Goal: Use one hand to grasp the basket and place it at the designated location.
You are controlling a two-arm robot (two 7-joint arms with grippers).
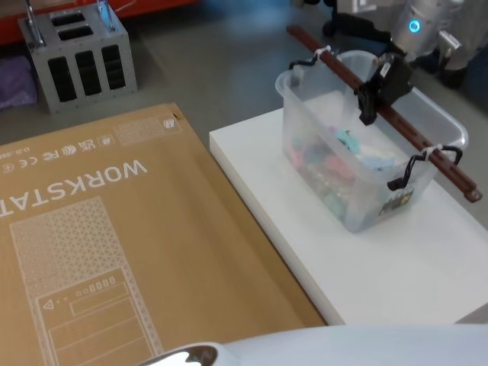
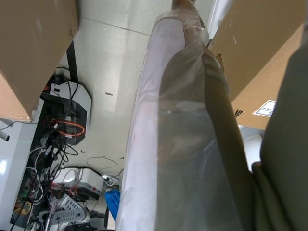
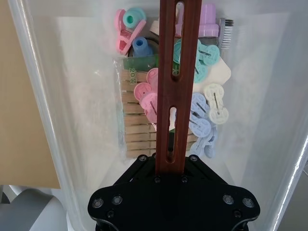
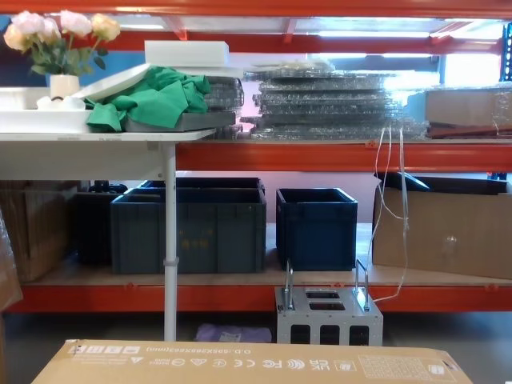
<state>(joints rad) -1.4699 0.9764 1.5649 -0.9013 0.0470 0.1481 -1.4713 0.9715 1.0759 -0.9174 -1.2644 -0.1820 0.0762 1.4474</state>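
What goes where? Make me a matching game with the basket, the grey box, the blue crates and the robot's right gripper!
Things:
1. basket
2. grey box
3. blue crates
4. right gripper

Places:
A. on the floor
B. holding the brown handle
C. on the white board
D. on the low shelf

Pairs: 1-C, 2-A, 3-D, 4-B.
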